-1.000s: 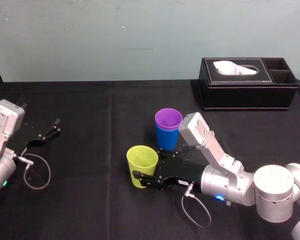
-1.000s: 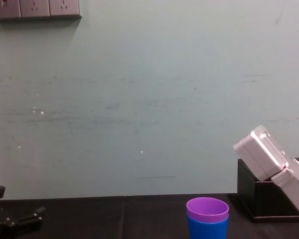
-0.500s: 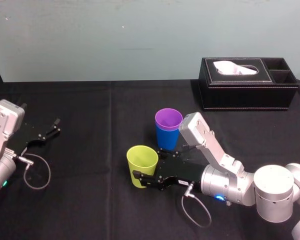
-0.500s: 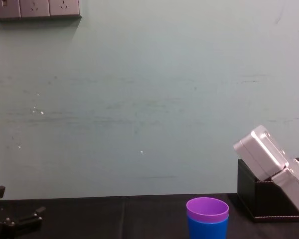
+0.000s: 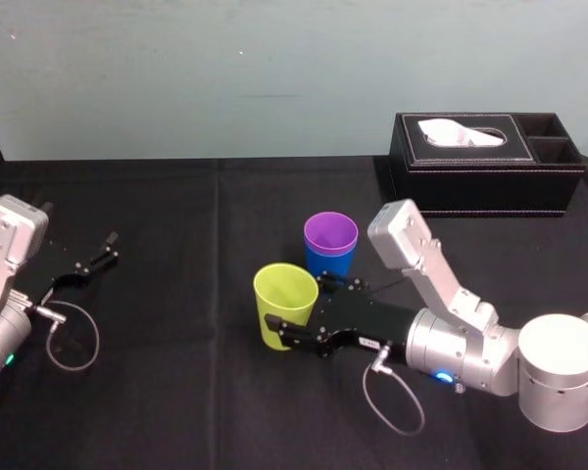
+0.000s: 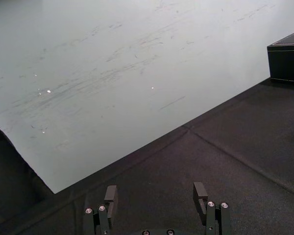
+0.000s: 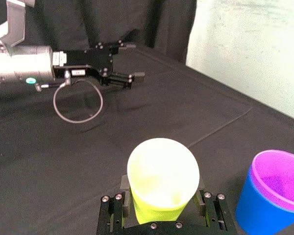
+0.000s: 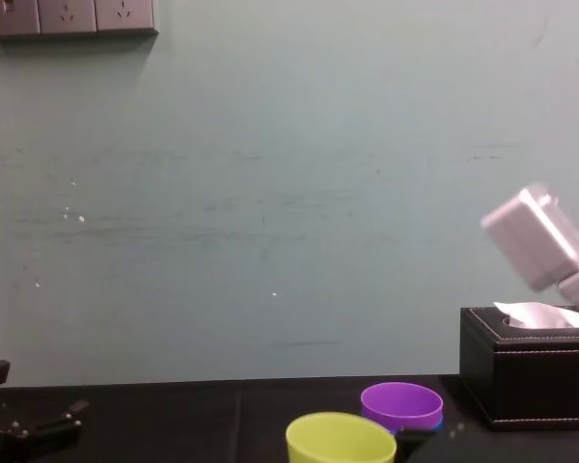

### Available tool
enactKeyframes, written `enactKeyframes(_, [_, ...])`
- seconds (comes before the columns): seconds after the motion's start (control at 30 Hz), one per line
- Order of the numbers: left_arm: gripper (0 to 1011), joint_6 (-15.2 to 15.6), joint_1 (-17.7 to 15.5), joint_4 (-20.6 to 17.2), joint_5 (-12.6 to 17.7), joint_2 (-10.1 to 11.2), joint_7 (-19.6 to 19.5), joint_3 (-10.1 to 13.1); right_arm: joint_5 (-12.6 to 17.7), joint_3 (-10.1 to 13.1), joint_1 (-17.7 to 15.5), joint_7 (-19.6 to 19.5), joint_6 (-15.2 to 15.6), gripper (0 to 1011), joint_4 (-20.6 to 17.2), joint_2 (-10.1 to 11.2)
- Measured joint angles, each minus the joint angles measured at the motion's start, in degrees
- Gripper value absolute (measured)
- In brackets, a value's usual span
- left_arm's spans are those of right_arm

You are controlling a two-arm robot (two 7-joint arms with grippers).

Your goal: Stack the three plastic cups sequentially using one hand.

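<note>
Black-clothed desk [image 5: 176, 206] against a pale green wall [image 5: 274, 59]. A black tissue box [image 5: 485, 162] stands at the far right.

Right gripper [image 5: 304, 311] is clamped on the yellow-green cup [image 5: 284, 304], one jaw on each side of its lower body. The cup is upright, mouth up, just beside the purple cup [image 5: 330, 235], nearer the robot and to its left. The purple cup sits nested in the blue cup [image 5: 328, 262].

Right wrist view settles the grip: pads [image 7: 202, 197] press against the yellow-green wall from both sides. Chest view adds height: the yellow-green rim sits slightly below the purple rim. It also shows wall sockets [image 8: 68, 16] at upper left.

Whether the held cup's base is clear of the cloth: cannot tell.

Left gripper [image 5: 106, 248] is parked at the desk's left. Left wrist view shows its jaws wide apart with nothing between them.
</note>
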Motion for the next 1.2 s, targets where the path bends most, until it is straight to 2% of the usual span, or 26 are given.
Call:
enactKeyframes(0.3, [1010, 0.0, 0.0, 0.0, 0.0, 0.0, 0.0, 0.0, 1.0, 2.3, -0.5, -1.5, 3.4, 739, -5.8, 1.9])
enactKeyframes(0.5, [1010, 0.0, 0.0, 0.0, 0.0, 0.0, 0.0, 0.0, 2.2, 4.2, 0.0, -2.8, 4.8, 739, -8.0, 2.4])
enactKeyframes(0.8, [1010, 0.0, 0.0, 0.0, 0.0, 0.0, 0.0, 0.0, 4.0, 6.5, 1.9, -4.2, 6.3, 739, -8.0, 2.4])
enactKeyframes(1.2, [1010, 0.0, 0.0, 0.0, 0.0, 0.0, 0.0, 0.0, 4.0, 6.7, 4.8, -5.9, 6.9, 739, -4.3, 1.2])
